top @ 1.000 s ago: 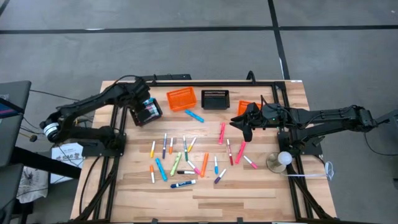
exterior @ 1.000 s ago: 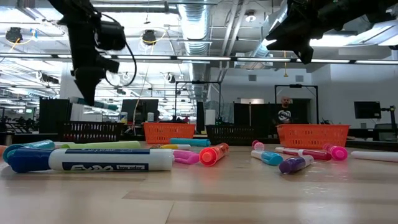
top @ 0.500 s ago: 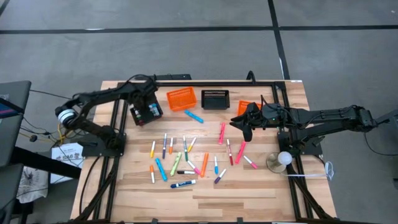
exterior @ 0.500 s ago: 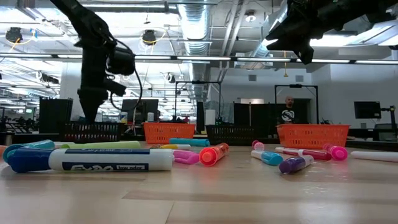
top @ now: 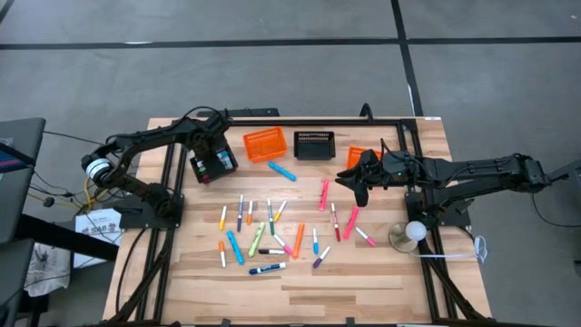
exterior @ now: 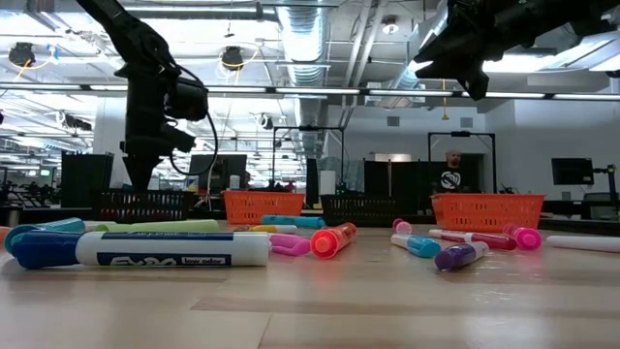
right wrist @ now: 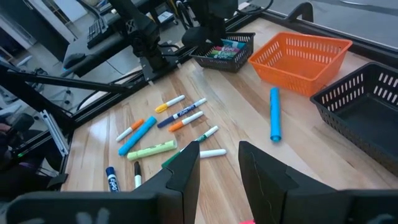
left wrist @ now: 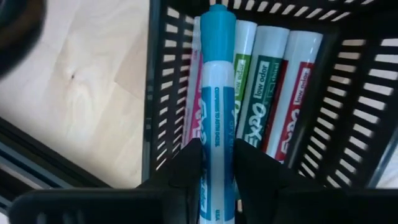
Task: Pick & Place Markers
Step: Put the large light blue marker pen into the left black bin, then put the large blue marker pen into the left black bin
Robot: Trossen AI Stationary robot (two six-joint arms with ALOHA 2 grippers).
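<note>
Many markers [top: 272, 227] lie scattered on the middle of the wooden table. My left gripper [top: 211, 163] points down over a black mesh basket [left wrist: 348, 93] at the far left. It is shut on a light blue marker [left wrist: 217, 93]. Pink, green and red markers [left wrist: 273, 87] lie side by side in that basket. My right gripper [right wrist: 219, 162] hangs open above the table's right side [top: 357, 193], with nothing between its fingers. My left gripper pinches the light blue marker's white barrel [left wrist: 216, 165] between its two fingers [left wrist: 186, 168], coming from above. The marker runs on past the fingertips, capped end [left wrist: 217, 31] foremost, over the basket's markers. I cannot tell whether it touches them.
An orange basket [top: 264, 143] and a black basket [top: 314, 144] stand at the far edge. Another orange basket [top: 359, 156] is partly under my right arm. A lone light blue marker [top: 283, 169] lies near the orange basket. A black frame [top: 300, 116] rims the table.
My left gripper has sunk toward the black basket at the far left, carrying the light blue marker, and has tipped a little more upright. Most of this drop came in the first half second.
</note>
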